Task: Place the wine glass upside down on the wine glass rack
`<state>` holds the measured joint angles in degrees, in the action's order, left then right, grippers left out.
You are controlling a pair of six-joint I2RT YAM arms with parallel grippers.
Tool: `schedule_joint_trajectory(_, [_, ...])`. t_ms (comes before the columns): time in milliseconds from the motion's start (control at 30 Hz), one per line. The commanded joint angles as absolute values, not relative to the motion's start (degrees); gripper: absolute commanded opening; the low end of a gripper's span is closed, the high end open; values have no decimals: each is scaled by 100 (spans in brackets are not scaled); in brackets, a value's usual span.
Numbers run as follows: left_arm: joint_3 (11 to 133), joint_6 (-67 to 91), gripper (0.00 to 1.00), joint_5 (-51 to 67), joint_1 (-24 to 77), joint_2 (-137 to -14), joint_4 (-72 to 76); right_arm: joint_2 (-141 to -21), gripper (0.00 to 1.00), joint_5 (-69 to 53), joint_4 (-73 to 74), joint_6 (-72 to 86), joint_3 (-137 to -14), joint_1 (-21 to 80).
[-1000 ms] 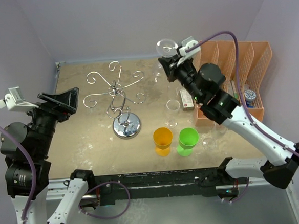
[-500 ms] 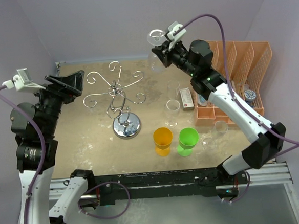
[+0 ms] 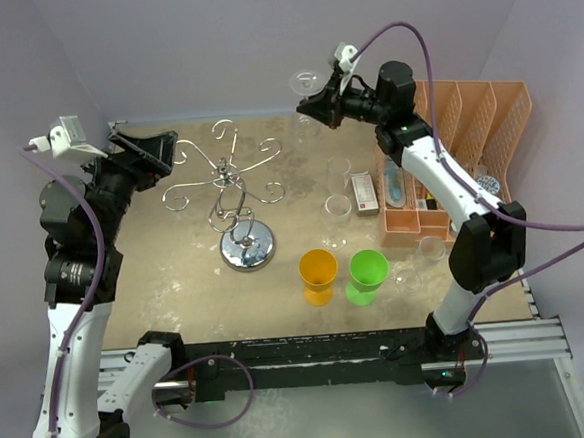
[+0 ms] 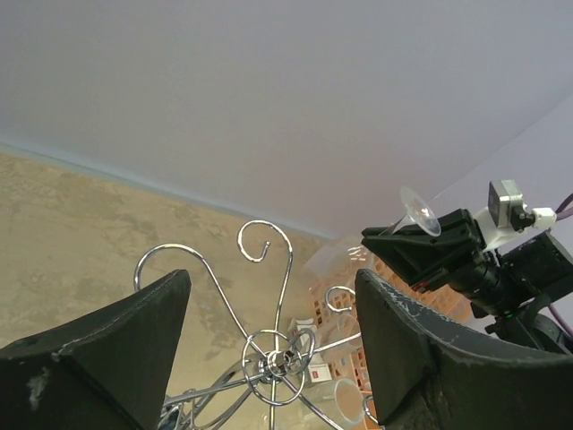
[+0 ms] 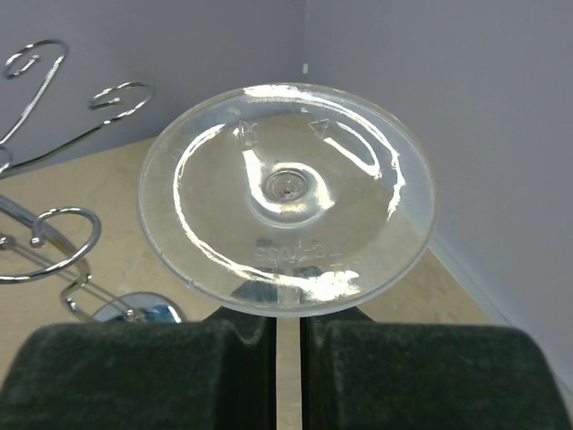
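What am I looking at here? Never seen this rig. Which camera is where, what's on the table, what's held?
These are two robot arms bolted at the near edge of a table, each ending in a two-finger gripper. The wide picture comes from a fixed camera above and behind the arms. The other two come from a camera on each wrist, looking out past its own fingers.

On the table stand a chrome wire wine glass rack, an orange cup, a green cup, some clear glasses and, at the right, an orange mesh organiser.

The right gripper is shut on the stem of a clear wine glass, held in the air foot-up. Its wrist view looks straight at that round foot. The left gripper is open and empty, raised beside the rack.
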<state>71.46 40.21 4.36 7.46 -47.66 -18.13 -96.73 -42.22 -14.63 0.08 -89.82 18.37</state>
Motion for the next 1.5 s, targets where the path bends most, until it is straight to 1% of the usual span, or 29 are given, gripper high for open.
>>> schedule_joint_trajectory(0, [7133,3774,72,178,712,-4630,-1515,-9823,0,-5461,-1937,252,-9402,1948])
schedule_joint_trajectory(67, [7113,3756,72,63,713,-4615,-1522,-9923,0,-5661,-1937,336,-9433,1997])
schedule_joint_trajectory(300, [7161,3720,72,-72,712,-4606,-1635,-9972,0,-5756,-2229,438,-9129,2159])
schedule_joint_trajectory(533, [7058,4008,71,212,712,-4702,-1472,-10289,0,-5929,-2039,413,-9343,2327])
schedule_joint_trajectory(867, [7023,4026,71,102,712,-4731,-1499,-10390,0,-6075,-1942,303,-9337,2585])
schedule_joint_trajectory(1467, [7050,4108,71,126,709,-4835,-1434,-10406,0,-6818,-1971,182,-9167,2632])
